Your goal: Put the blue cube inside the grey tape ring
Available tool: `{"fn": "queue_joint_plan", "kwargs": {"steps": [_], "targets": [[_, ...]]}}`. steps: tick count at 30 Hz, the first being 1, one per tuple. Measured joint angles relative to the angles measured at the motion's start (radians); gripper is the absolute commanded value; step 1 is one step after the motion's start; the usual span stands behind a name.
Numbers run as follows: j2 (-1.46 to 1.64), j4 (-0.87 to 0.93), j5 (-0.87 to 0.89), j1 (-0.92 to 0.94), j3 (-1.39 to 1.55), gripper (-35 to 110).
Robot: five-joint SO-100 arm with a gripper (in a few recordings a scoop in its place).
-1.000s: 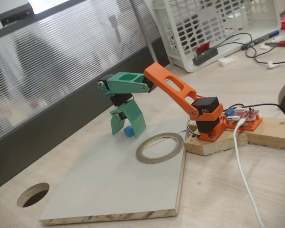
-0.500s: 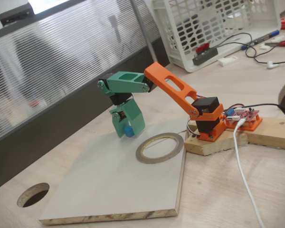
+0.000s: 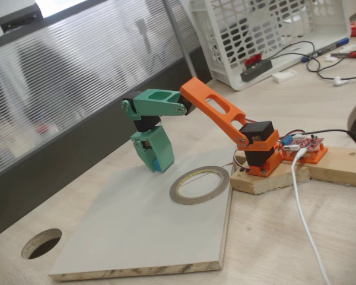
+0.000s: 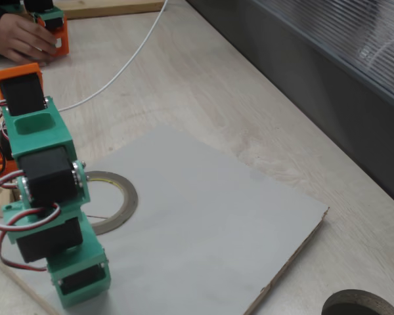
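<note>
Blue cube (image 3: 159, 163), a tiny bright-blue solid block, now shows as just a sliver between the green jaws of the gripper (image 3: 156, 164); a second ago it sat in plain sight beside the open green fingers, which have since swung round and closed in on it. The gripper looks clamped on the cube, though most of the block is hidden, so the firmness of the hold is a guess. Its tips stand at the surface of the pale grey board (image 3: 136, 231) lying on the wooden bench (image 3: 273, 237). The flat grey tape ring (image 3: 199, 184) with its yellowish inner rim lies near the gripper, towards the arm's orange base. Judging from this, the grasp is just made; lifting and carrying across to the ring remain.
</note>
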Motion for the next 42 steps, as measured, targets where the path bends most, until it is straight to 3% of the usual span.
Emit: {"fn": "queue_joint_plan", "kwargs": {"steps": [21, 26, 35, 42], "targets": [[0.405, 0.002, -0.002, 0.0, 0.023, 2], [0.494, 0.0, -0.002, -0.032, 0.206, 2], [0.793, 0.0, -0.002, -0.364, 0.577, 2], [1.032, -0.058, -0.002, -0.414, 0.957, 2]]}}
